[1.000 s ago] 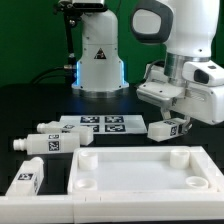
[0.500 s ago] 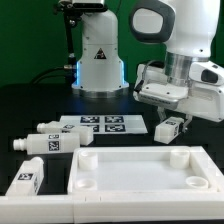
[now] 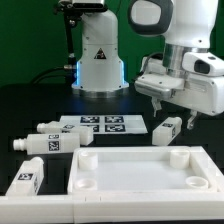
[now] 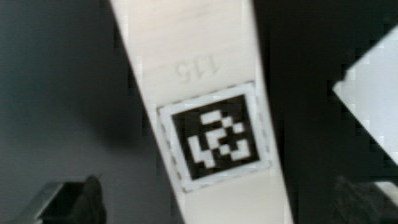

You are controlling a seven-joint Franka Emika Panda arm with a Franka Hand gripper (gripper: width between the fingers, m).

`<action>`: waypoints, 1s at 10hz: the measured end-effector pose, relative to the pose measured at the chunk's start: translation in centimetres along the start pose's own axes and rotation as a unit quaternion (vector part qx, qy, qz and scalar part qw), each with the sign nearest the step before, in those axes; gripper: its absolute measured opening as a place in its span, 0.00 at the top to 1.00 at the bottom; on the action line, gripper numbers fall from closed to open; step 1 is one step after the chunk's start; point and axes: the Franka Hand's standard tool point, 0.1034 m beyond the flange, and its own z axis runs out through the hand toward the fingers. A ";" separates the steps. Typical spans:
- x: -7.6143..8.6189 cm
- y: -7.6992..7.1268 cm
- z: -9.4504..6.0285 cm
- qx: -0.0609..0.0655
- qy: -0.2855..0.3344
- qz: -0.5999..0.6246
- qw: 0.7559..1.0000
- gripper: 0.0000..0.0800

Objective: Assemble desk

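Start at the exterior view's left. Three legs lie on their sides on the black table [image 3: 20, 110]: one nearest the camera [image 3: 25, 181], one behind it [image 3: 42, 144], and a third further back [image 3: 57, 127]. Each shows a black-and-white tag. The third leg lies just beside the left end of the marker board [image 3: 100, 124]; you cannot tell whether they touch.

In the middle and towards the right sits the tabletop [image 3: 135, 152], rim up, like a shallow tray. Its recess shows only its own white floor and rounded corner sockets [image 3: 88, 183].

Just behind the tabletop's back rim, near the right end of the marker board, lies the fourth leg [image 3: 167, 128], flat on the table with a tag on its top. Your gripper [image 3: 172, 113] hangs right above it, jaws wide apart and holding nothing. The wrist view agrees. There the fourth leg [image 4: 196, 100] runs lengthwise with its tag [image 4: 217, 135] facing the camera. The gripper [image 4: 217, 198] straddles it, each fingertip [image 4: 71, 200] well clear of the leg's sides.

Behind the marker board stands the white conical robot base [image 3: 100, 60], with a blue glow at its foot. A green backdrop [image 3: 20, 30] closes the scene.
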 end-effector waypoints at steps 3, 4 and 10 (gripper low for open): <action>-1.1 1.8 -0.9 -0.002 -0.014 0.206 0.978 0.19; 0.0 2.5 -0.9 -0.014 -0.009 0.238 0.971 0.19; -1.7 2.7 -1.7 -0.006 0.014 0.506 0.862 0.19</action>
